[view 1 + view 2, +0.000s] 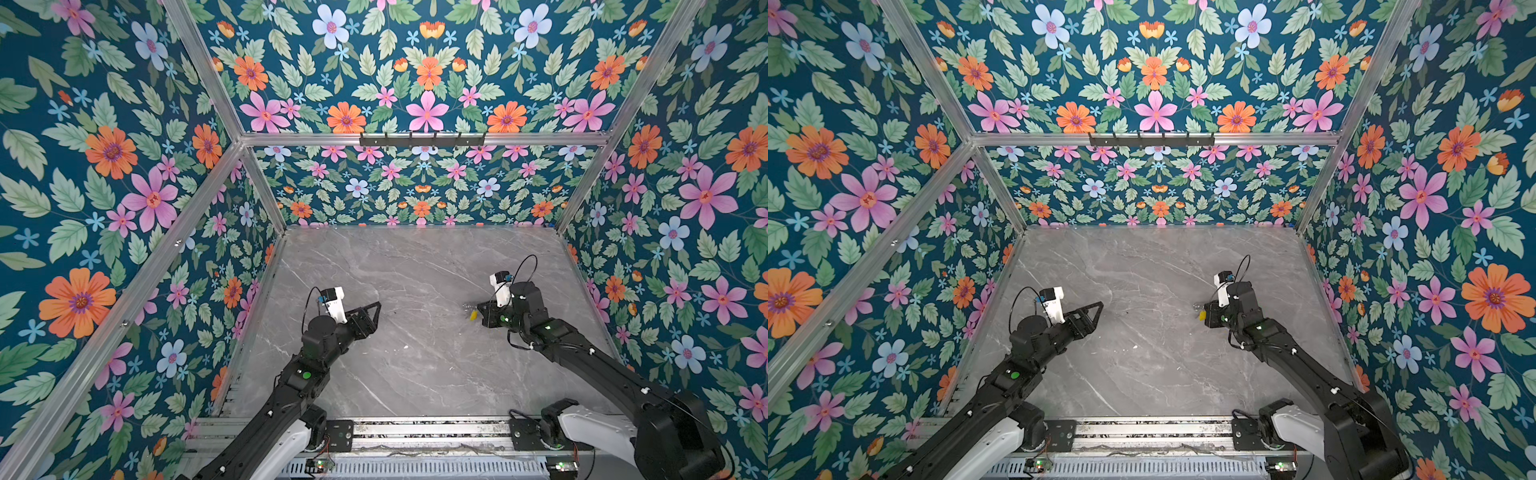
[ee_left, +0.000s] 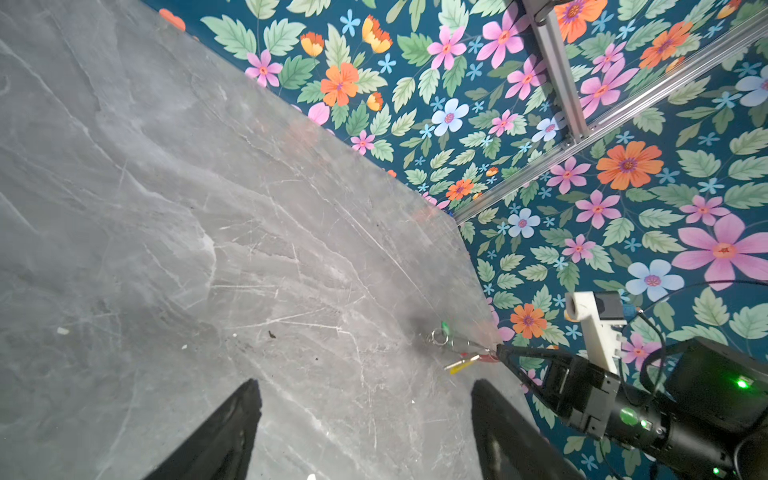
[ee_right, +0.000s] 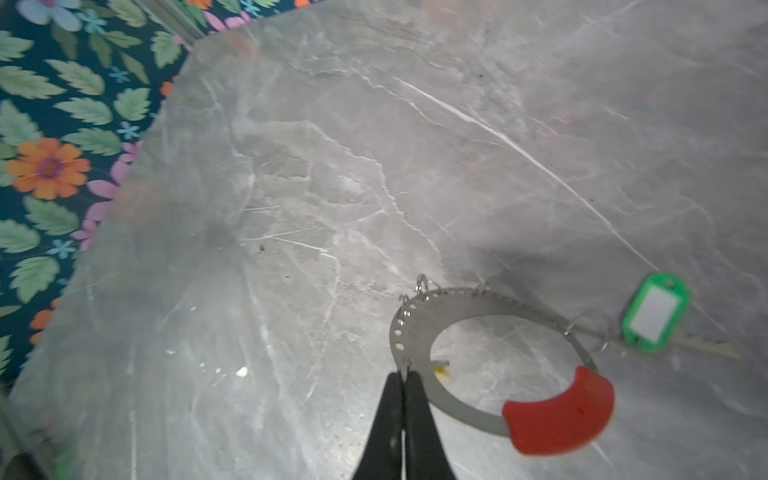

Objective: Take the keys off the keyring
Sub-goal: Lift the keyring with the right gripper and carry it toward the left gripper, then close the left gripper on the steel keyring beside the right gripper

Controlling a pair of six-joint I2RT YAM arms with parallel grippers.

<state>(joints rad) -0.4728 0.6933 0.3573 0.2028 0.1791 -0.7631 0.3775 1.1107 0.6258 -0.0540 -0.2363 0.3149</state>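
My right gripper [image 3: 402, 376] is shut on the rim of the keyring [image 3: 419, 316], a flat grey ring with small holes, silver loops and a red segment [image 3: 559, 411]. A key with a green tag [image 3: 656, 312] trails from the ring's far side. The yellow key [image 3: 441, 371] peeks out under the rim beside the fingertips. In both top views the yellow key [image 1: 473, 316] [image 1: 1202, 316] and some silver glints show at my right gripper [image 1: 479, 309]. My left gripper [image 2: 365, 415] [image 1: 375, 311] is open and empty over bare table, well apart from the keyring [image 2: 457, 345].
The grey marble table [image 1: 415, 365] carries a few white crumbs [image 2: 62, 331]. Floral walls and aluminium posts close it in on three sides. A black hook rail [image 1: 422, 139] hangs on the back wall. The right arm's wrist [image 2: 623, 399] lies well apart from my left gripper.
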